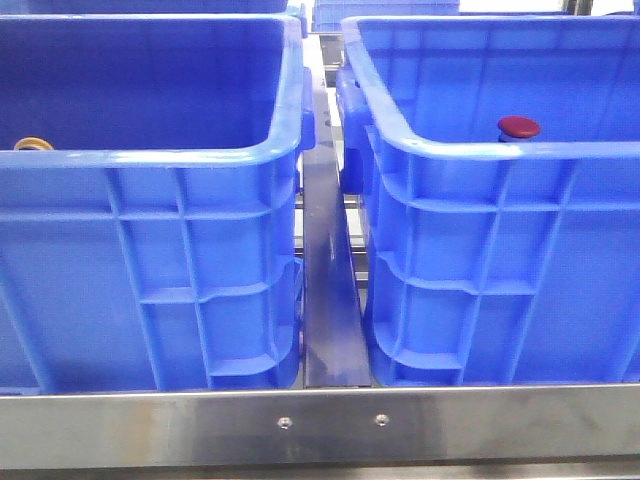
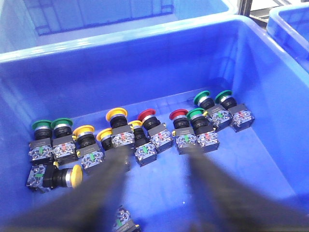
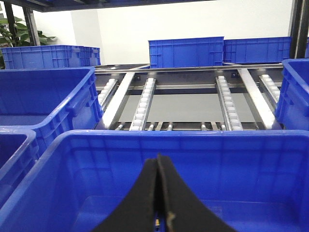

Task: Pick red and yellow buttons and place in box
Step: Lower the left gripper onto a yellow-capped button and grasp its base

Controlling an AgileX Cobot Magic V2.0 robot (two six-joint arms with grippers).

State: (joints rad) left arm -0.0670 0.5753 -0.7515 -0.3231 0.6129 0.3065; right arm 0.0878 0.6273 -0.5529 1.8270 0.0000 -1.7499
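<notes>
Though fronted walls hide, buttons [image 2: 147,116] show.

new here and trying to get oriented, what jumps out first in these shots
Two big blue crates fill the front view, the left crate and the right crate, with a dark red button cap peeking over the right one's rim. The left wrist view shows a row of green, yellow and red push buttons on a crate floor.

Colour record: blue plastic crates, coloured round push-button caps.
Ribbed plastic crate [image 1: 480,260]: uniform blue. Round push-button caps in left-wrist view: red [image 2: 147,114], yellow [image 2: 116,113], green [image 2: 45,124], on black bodies with clear bases. Gripper fingers [image 3: 145,203]: black.
</notes>
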